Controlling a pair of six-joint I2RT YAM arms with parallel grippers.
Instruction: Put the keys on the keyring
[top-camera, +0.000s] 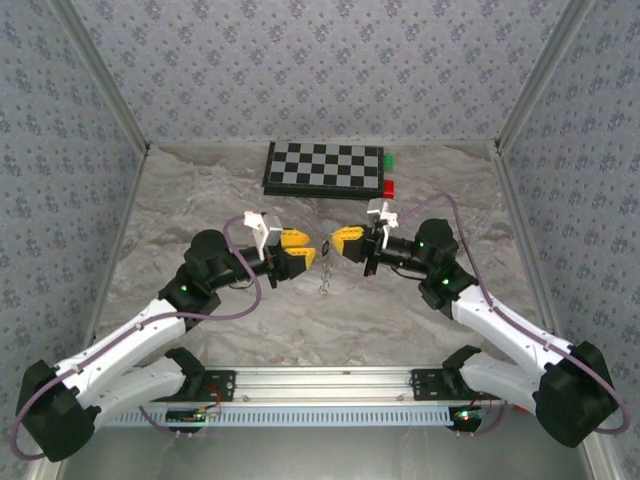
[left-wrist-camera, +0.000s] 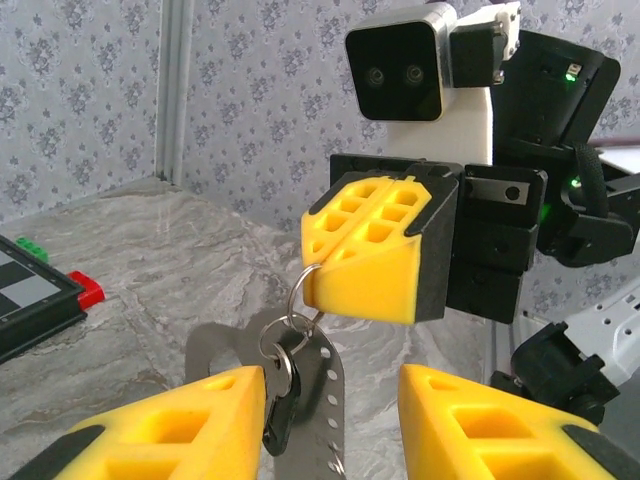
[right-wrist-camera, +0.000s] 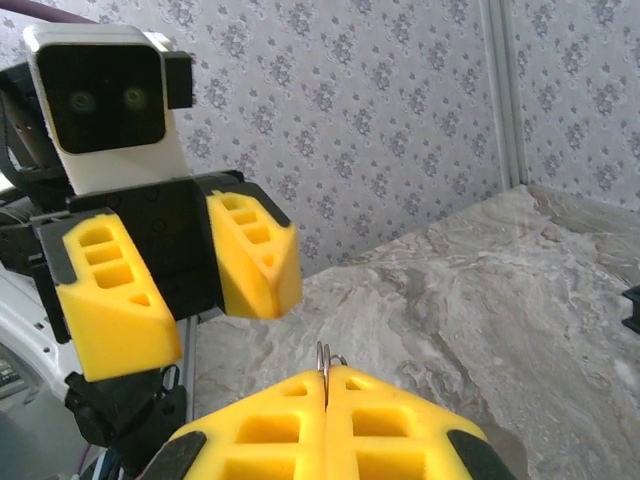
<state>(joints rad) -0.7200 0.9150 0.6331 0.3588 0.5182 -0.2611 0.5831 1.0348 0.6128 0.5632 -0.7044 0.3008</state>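
Note:
My right gripper (top-camera: 338, 245) (right-wrist-camera: 327, 385) is raised over the middle of the table, shut on the thin silver keyring (left-wrist-camera: 303, 285) (right-wrist-camera: 327, 357), which sticks out past its yellow fingertips. From the keyring hang a smaller ring and a black-headed key (left-wrist-camera: 279, 415), along with a flat grey metal strip with holes (left-wrist-camera: 335, 395). My left gripper (top-camera: 307, 250) (left-wrist-camera: 335, 390) faces it, open. The dangling key hangs just beyond its fingertips. A chain-like tail (top-camera: 322, 281) hangs under the two grippers.
A chessboard (top-camera: 323, 167) lies at the back of the marbled table, with a green block (top-camera: 389, 160) and a red block (top-camera: 389, 187) at its right end. Patterned walls close in three sides. The arm bases sit on a rail (top-camera: 320, 382) at the near edge.

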